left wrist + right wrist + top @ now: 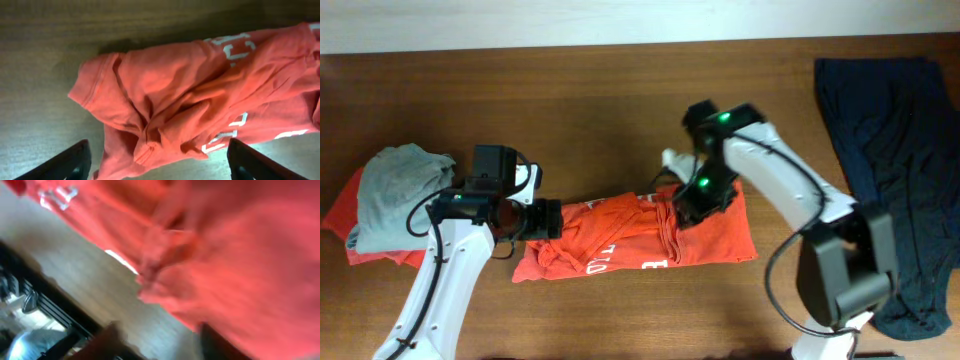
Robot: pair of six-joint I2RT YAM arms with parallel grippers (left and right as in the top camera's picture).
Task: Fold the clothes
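A wooden table [600, 90] filled the overhead view. A dark blue garment [900, 150] lay spread down its right edge, well apart from the rest. An orange shirt [630, 240] with white lettering lay crumpled across the middle, with bunched folds at its left end and a ridge of gathered cloth near its right end. At the far left sat a pile [390, 190], grey cloth on top of orange.

The left gripper [159, 165] hung at the shirt's left end. Its fingers [72, 160] were spread wide, with the cloth below and between them but not pinched.

The right gripper [692, 203] was raised above the shirt's upper right part. The right wrist view was blurred, so I could not tell whether it was gripping the cloth.
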